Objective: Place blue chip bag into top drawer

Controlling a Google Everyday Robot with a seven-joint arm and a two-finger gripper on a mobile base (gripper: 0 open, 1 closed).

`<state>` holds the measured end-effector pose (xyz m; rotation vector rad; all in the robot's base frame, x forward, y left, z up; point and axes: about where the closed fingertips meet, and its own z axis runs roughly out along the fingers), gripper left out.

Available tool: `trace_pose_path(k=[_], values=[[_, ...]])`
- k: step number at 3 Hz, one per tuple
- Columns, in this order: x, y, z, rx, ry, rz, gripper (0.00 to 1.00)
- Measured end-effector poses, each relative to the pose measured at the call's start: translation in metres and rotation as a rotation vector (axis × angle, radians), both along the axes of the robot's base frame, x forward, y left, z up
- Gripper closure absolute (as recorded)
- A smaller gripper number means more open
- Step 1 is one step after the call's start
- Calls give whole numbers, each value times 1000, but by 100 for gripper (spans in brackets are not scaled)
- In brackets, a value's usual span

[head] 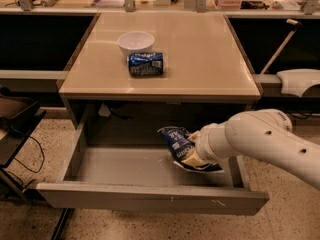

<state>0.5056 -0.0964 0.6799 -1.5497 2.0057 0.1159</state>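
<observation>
The blue chip bag [180, 146] is dark navy with white lettering and hangs just above the right part of the open top drawer [150, 196]. My gripper [196, 156] is shut on the blue chip bag at its right side, with the white arm reaching in from the right. The drawer is pulled fully out below the table, and its grey floor is bare. Most of the gripper is hidden behind the bag and the arm's wrist.
On the beige table [200, 59] stand a white bowl [135, 41] and a small blue drink can [145, 64] lying on its side. Dark bins flank the table. A black stand [15, 129] and cables are at the left.
</observation>
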Motion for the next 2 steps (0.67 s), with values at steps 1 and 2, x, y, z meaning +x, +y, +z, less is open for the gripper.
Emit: trace_pose_path(k=[1, 2], values=[[8, 11, -27, -6, 20, 18, 100], [10, 15, -32, -8, 23, 23, 84]])
